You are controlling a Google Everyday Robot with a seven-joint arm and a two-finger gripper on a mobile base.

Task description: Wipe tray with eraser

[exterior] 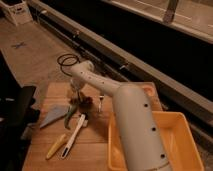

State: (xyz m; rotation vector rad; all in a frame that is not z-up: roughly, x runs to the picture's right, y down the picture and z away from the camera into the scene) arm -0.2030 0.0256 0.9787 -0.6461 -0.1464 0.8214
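Hangs gripper (76, 96) wide open, holding nothing, just over the small things (88, 101) on the table (95, 150), likely to grab eraser (75, 103), maybe the pale bit right under it but hard to tell, then rub tray (175, 142), sitting well apart at the other end.

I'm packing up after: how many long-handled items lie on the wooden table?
3: a white-handled brush left of the yellow plastic tray, a yellow stick left of that brush, and a fork behind the brush. The tool sits behind them over the table; the arm may hide more.
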